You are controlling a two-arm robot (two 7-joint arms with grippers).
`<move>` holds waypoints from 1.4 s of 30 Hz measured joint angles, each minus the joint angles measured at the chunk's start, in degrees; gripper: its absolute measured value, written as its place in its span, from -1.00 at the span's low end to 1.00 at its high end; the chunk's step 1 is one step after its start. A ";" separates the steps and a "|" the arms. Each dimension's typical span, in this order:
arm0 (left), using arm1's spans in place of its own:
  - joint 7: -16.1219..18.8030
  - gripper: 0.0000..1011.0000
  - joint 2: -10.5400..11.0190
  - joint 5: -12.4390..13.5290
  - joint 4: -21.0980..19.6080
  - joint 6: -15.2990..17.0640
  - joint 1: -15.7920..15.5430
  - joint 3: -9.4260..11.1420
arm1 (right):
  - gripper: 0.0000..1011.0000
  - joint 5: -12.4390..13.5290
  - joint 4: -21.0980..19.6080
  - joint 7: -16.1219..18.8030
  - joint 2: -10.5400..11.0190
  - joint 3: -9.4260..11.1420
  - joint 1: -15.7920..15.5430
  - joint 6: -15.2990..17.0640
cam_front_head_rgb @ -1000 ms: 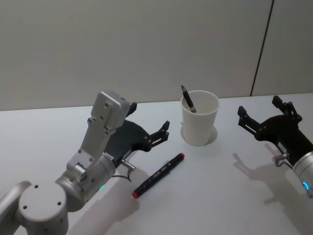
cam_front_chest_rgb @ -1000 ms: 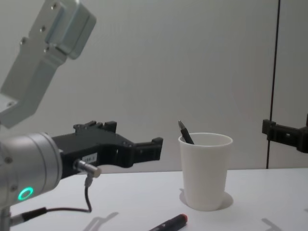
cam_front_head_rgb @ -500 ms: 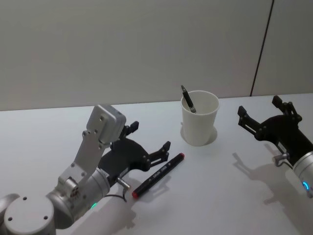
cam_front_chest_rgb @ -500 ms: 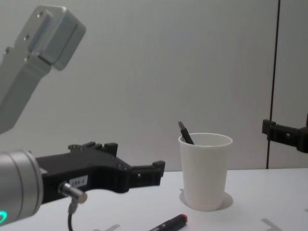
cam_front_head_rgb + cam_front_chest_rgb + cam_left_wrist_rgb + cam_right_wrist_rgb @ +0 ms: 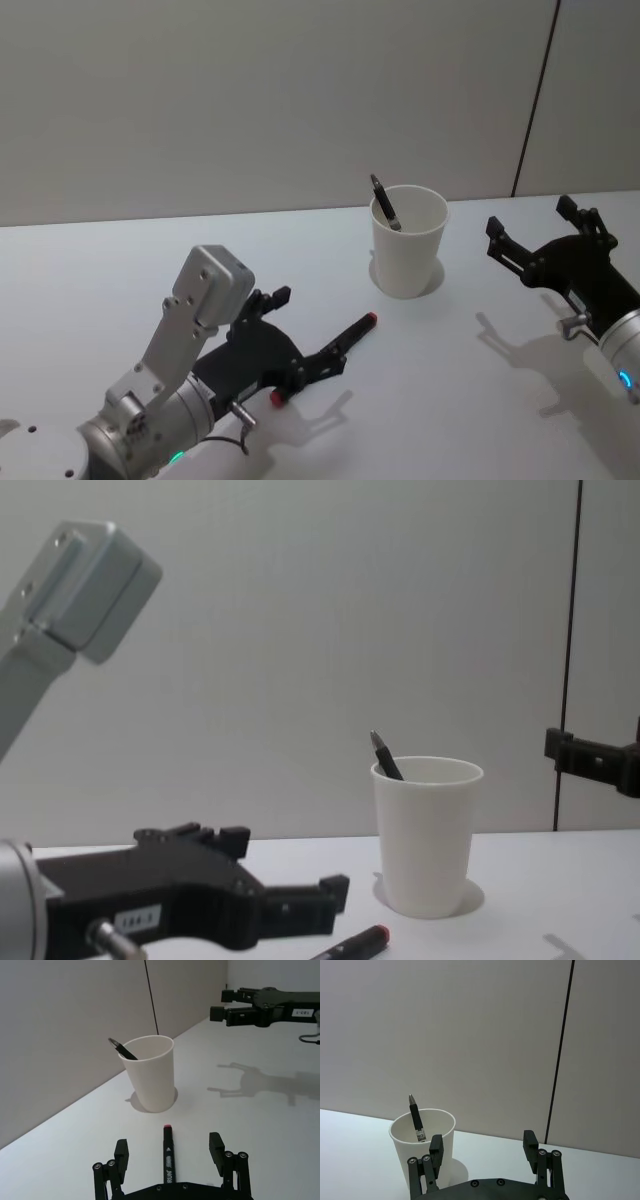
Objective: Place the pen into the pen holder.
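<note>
- Two jaws on the left arm (image 5: 185, 345) are spread wide and low over the bench (image 5: 90, 270). They straddle the pen (image 5: 168, 1152), one jaw on each side of it.
- Neither left jaw touches the pen in the left wrist view. A clear gap shows on both sides of the barrel.
- Lying flat on the bench, the pen is black with a red end. That red end points toward the cup (image 5: 407, 258).
- Between the pen's red end and the cup there is a stretch of bare white bench. The two are near each other but apart.
- Bare bench also lies to the left of the arm and runs back to the wall (image 5: 250, 100).
- Standing upright toward the back of the bench, the white paper cup is close to the wall and has free surface all round its base.
- Inside the cup is a second pen (image 5: 384, 203), dark and slim. It leans against the rim on the robot's left side, with its tip above the rim. The rest of the cup's mouth looks open.
- Off to the right of the cup and well apart from it, the right jaws are open and grip nothing. They are held above the bench and cast a shadow (image 5: 500, 335) on the surface below.
- Running down the wall behind the right side of the bench is a dark vertical seam (image 5: 535, 100).
</note>
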 joint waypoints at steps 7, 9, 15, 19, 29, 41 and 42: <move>-1.24 0.98 0.87 0.61 -0.57 1.35 0.76 0.09 | 0.98 0.00 0.00 0.00 0.00 0.00 0.00 0.00; -1.47 0.98 0.93 1.05 -0.65 1.93 0.84 0.17 | 0.98 0.00 0.00 0.00 0.00 0.00 0.00 0.00; -2.02 0.98 0.53 2.40 -0.54 3.62 0.68 0.55 | 0.98 0.00 0.00 0.00 0.00 0.00 0.00 0.00; -2.41 0.98 -0.12 3.11 -0.09 4.70 0.27 0.79 | 0.98 0.00 0.00 0.00 0.00 0.00 0.00 0.00; -3.29 0.98 -2.27 3.70 1.93 6.90 -1.04 1.26 | 0.98 0.00 0.00 0.00 0.00 0.00 0.00 0.00; -3.56 0.98 -4.76 3.24 5.18 8.71 -2.66 1.47 | 0.98 0.00 0.00 0.00 0.00 0.00 0.00 0.00; -3.56 0.98 -4.89 3.19 5.36 8.86 -2.75 1.47 | 0.98 0.00 0.00 0.00 0.00 0.00 0.00 0.00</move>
